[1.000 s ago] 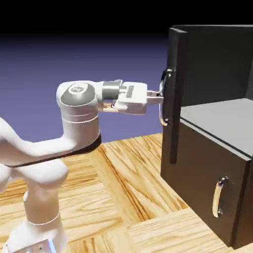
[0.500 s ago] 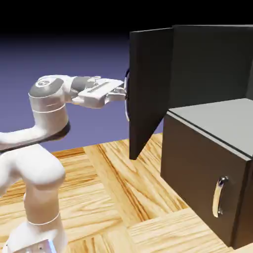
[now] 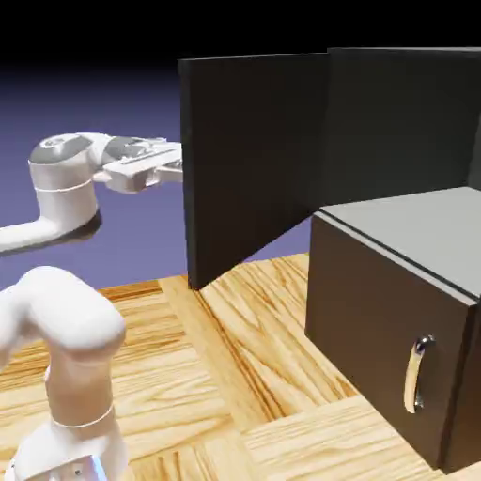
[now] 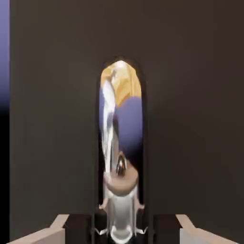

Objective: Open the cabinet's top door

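The dark cabinet (image 3: 395,310) stands at the exterior view's right. Its top door (image 3: 254,160) is swung wide out to the left, showing its plain inner face. My white hand (image 3: 141,172) reaches the door's far edge from the left, and the door hides the fingertips there. In the hand view the door's long chrome handle (image 4: 119,143) runs upright between the fingers (image 4: 52,231), against the dark door (image 4: 190,95). My gripper (image 4: 121,233) is shut on that handle.
The lower panel carries a small chrome handle (image 3: 416,374) and stays closed. A grey shelf (image 3: 423,225) lies bare behind the opened door. The wooden table (image 3: 235,376) stretches below the door, with my arm's base (image 3: 66,376) at the lower left.
The top door has swung from almost edge-on to wide open toward the exterior view's left. My hand has pulled back left with the handle held throughout.
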{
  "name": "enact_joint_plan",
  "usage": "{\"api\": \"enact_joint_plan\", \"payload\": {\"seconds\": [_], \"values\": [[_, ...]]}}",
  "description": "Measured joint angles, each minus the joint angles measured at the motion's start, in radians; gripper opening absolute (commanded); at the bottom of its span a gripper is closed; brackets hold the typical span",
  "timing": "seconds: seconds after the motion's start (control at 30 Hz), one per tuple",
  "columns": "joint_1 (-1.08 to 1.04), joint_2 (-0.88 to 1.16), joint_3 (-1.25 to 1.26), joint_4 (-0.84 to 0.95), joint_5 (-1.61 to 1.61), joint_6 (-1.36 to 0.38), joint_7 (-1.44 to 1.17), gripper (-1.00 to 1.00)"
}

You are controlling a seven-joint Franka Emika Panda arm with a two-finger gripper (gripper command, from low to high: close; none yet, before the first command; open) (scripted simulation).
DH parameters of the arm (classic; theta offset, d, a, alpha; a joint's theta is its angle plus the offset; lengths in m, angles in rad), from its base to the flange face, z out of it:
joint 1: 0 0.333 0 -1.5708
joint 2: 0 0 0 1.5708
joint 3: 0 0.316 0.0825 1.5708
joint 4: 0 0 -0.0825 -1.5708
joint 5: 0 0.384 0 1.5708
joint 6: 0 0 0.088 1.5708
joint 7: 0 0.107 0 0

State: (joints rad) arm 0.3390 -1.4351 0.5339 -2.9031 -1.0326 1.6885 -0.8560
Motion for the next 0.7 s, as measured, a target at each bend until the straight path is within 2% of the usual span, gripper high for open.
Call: {"api": "enact_joint_plan", "payload": {"seconds": [0.23, 0.7], "values": [[-0.138, 0.152, 0.254, 0.191, 0.207, -0.197, 0.047, -1.00], [-0.624, 0.320, 0.653, 0.697, 0.441, -0.571, 0.060, -1.00]]}}
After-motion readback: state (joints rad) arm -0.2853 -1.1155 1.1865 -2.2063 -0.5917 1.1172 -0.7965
